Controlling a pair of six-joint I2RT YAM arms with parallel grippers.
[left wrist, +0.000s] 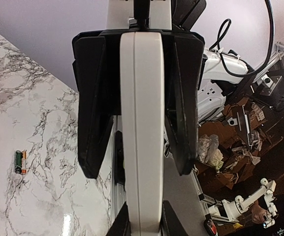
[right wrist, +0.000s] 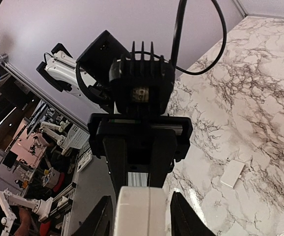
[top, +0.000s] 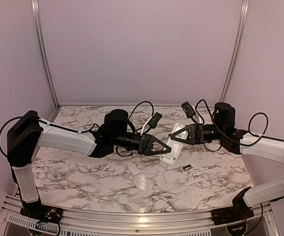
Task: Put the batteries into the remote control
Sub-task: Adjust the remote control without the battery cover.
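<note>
The white remote control is held tilted above the table between both grippers. My left gripper is shut on its lower part; in the left wrist view my fingers hug the remote's edge. My right gripper is closing on its upper end, and the right wrist view shows the remote between that gripper's open fingers. Two batteries lie side by side on the marble just right of the remote. They also show in the left wrist view, with green and orange marks.
A small white flat cover piece lies on the marble table in front of the left gripper. It also shows in the right wrist view. Cables loop above both wrists.
</note>
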